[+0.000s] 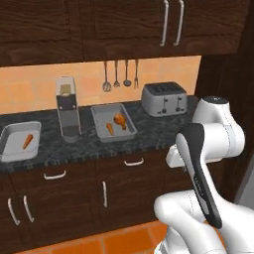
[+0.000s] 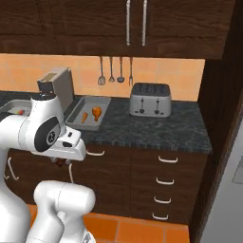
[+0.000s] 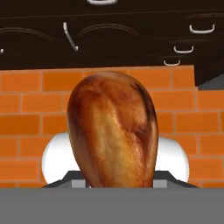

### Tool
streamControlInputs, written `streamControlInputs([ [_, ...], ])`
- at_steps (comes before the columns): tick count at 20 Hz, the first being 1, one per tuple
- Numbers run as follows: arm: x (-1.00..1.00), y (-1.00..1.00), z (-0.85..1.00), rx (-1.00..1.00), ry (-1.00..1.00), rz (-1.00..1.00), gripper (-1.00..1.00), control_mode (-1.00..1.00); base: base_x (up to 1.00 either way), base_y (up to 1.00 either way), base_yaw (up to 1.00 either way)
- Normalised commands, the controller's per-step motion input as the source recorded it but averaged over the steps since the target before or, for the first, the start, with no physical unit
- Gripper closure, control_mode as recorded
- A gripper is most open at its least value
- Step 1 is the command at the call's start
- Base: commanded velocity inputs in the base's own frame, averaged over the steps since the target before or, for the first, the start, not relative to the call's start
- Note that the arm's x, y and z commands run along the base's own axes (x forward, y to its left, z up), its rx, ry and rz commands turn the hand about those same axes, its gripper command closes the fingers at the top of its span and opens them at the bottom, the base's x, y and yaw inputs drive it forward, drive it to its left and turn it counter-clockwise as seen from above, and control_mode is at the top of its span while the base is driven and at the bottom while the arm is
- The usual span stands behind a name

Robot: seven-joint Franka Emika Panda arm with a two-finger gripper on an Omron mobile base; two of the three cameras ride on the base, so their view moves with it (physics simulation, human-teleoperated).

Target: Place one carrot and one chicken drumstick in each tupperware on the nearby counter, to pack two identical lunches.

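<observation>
Gripper: we see it closed on a chicken drumstick, held low in front of the cabinets, above the orange tile floor.
Counter: we note two tupperware trays.
Middle tupperware: one carrot, one drumstick.
Left tupperware: one carrot.
Also on counter: toaster, coffee machine between the trays.
</observation>
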Motion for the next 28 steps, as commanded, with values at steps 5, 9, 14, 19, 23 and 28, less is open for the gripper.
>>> streamControlInputs([
  [5,0.0,0.0,0.0,0.0,0.0,0.0,1.0,1.0,0.16,1.0,0.09],
  [9,0.0,0.0,0.0,0.0,0.0,0.0,1.0,1.0,0.31,1.0,0.08],
  [14,0.0,0.0,0.0,0.0,0.0,0.0,1.0,1.0,0.53,1.0,0.03],
  [19,0.0,0.0,0.0,0.0,0.0,0.0,1.0,1.0,0.8,0.7,-0.01],
  [23,0.0,0.0,0.0,0.0,0.0,0.0,1.0,1.0,0.59,0.26,-0.07],
  [28,0.27,0.09,0.0,0.0,0.0,-0.04,1.0,-1.0,0.37,0.11,-0.06],
])
